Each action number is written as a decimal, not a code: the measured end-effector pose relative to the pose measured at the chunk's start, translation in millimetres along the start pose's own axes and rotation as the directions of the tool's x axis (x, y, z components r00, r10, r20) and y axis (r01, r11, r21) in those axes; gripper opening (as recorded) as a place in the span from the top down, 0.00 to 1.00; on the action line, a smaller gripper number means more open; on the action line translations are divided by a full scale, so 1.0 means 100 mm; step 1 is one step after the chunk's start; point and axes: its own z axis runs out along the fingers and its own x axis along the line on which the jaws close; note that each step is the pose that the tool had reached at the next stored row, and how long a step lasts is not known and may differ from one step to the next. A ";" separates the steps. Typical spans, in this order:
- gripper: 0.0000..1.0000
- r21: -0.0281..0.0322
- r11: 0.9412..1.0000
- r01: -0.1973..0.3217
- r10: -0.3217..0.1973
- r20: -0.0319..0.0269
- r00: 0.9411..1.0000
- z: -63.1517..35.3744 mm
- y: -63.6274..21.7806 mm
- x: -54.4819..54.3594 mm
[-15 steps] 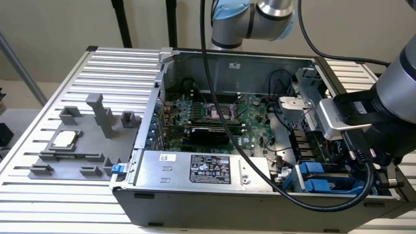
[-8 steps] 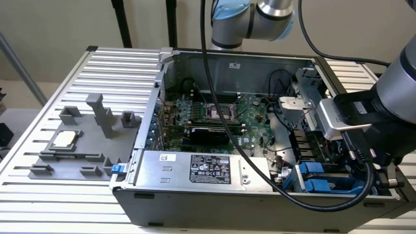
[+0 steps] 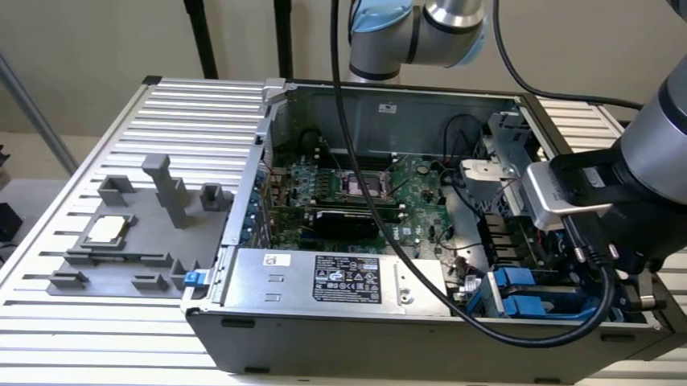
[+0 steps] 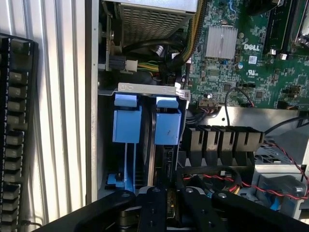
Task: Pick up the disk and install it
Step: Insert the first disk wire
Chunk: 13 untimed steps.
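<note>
the install step is in hand: the claw (image 4: 166, 203) is narrowed on the disk (image 4: 163, 166), which stands edge-on in the drive bay (image 4: 104, 145) beside the blue carrier (image 4: 126, 123). the next move likely calls for a straight, gentle push.

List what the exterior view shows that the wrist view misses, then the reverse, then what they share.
Exterior view alone: the whole open computer case on a ribbed table, a grey fixture holding a small square chip at the exterior view's left, the power supply label, and the robot arm reaching into the case.

Wrist view alone: the gripper low over the drive bay, and a silver heatsink beside the Dell logo.

Shared: the green motherboard and the blue drive carriers in the bay.
</note>
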 end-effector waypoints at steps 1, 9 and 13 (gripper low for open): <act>0.83 0.000 1.000 -0.001 0.001 0.000 1.000 0.000 0.000 0.00; 0.83 0.001 1.000 -0.003 0.003 -0.007 1.000 0.025 0.005 -0.01; 0.83 0.001 1.000 -0.004 0.004 -0.011 1.000 0.032 0.006 -0.01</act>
